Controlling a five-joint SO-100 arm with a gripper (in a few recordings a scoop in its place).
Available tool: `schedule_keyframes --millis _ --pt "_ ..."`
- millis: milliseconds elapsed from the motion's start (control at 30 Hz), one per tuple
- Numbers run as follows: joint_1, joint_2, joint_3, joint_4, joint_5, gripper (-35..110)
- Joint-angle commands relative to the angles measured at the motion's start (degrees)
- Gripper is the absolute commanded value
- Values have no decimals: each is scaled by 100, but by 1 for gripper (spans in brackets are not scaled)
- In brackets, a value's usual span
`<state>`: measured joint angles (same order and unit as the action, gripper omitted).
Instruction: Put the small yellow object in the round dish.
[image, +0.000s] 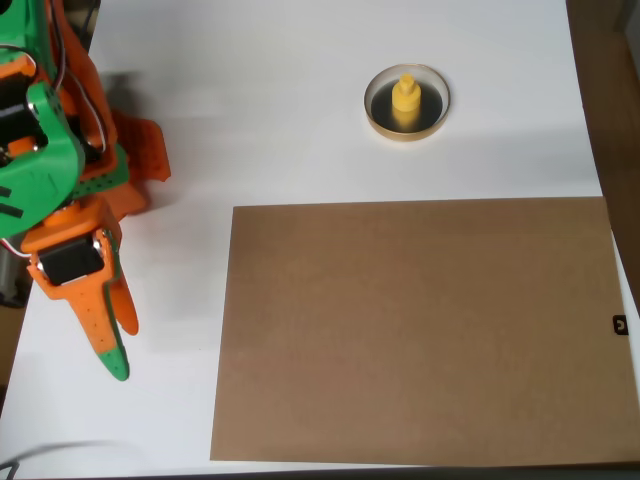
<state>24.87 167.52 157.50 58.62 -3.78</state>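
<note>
The robot arm (45, 150) sits highest in the overhead view, at the left edge, so it is closest to the camera. It is green and orange, with a black motor block near its end. Its tool (118, 345) points down the picture and slightly to the right. The two fingers are long and orange, and one has a green tip. They stand apart with a gap between them, so the tool is open, and nothing is held in it. The tool hangs over the bare white counter (250, 120).

Just to the right of the tool lies a big brown cardboard sheet (420, 330). It is flat on the counter and covers most of the lower right part of the picture. The tool does not touch it.

Farther away, up near the top and right of the middle, sits the round dish (407, 102). It has a gold rim and a dark inside. The small yellow object (405, 100) stands inside the dish, near its middle, with its little knob pointing up. The dish is well apart from the tool and just above the top edge of the cardboard.
</note>
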Motion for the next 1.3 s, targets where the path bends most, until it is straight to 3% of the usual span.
schedule_keyframes --millis 0,133,433,1267 --pt "202 466 211 -35 -18 29" --pt "220 1907 870 316 9 25" --pt "352 1978 1002 299 -35 0" --pt "308 1969 1143 193 167 0"
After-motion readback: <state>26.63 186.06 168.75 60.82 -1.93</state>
